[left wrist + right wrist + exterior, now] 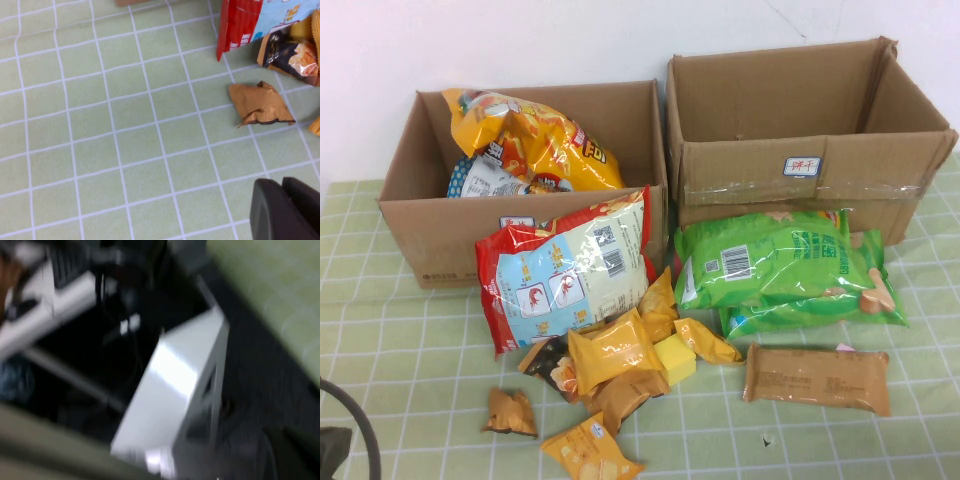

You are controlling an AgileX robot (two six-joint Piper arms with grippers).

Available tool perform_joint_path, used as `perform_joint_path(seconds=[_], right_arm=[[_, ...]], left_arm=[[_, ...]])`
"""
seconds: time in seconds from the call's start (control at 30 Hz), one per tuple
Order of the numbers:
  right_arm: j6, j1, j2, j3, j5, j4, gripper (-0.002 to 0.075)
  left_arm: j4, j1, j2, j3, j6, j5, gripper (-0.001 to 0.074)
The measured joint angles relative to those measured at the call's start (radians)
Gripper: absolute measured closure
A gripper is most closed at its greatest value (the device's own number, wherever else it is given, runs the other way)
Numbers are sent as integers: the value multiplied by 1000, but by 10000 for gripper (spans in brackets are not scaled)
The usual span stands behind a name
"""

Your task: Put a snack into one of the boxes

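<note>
Chip bag (535, 140), yellow-orange and glossy, already lying tilted inside the lower cardboard box (425, 245) at the far left of the table (410, 360), its top sticking above the box's rim and leaning toward the back left corner. Taller box (800, 185) with a tape band just beside it on the right, open at the top.

In front of the lower box, a red-and-white bag (570, 265) propped against its front wall. To the right, green bags (785, 270) stacked before the taller box, and a flat brown pack (817, 378) nearer the front edge. Between them a heap of small orange packets (610, 355), a yellow cube (674, 358), a dark packet (548, 365), and a small brown packet (260, 104) lying apart on the green checked cloth.

Left claw (285, 210) drawn back high over the near left corner of the table, seen only as a dark tip in the left wrist view, holding nothing visible; closed. Right claw out of sight: right wrist view blurred, turned off the table toward a white frame (175, 390) and dark clutter.
</note>
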State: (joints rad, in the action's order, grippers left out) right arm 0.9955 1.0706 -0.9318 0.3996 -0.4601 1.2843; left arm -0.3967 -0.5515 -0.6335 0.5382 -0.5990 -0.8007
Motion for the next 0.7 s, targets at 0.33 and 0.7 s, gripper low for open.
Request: perform_joint_path(seconds=[0.33, 0.7], right_arm=[[-1275, 0, 14, 195, -678, -1517, 728], [-1818, 0, 400, 161, -698, -1932, 728]], left_arm=[[-84, 0, 0, 0, -24, -4, 729], [-370, 0, 134, -129, -277, 90, 735]])
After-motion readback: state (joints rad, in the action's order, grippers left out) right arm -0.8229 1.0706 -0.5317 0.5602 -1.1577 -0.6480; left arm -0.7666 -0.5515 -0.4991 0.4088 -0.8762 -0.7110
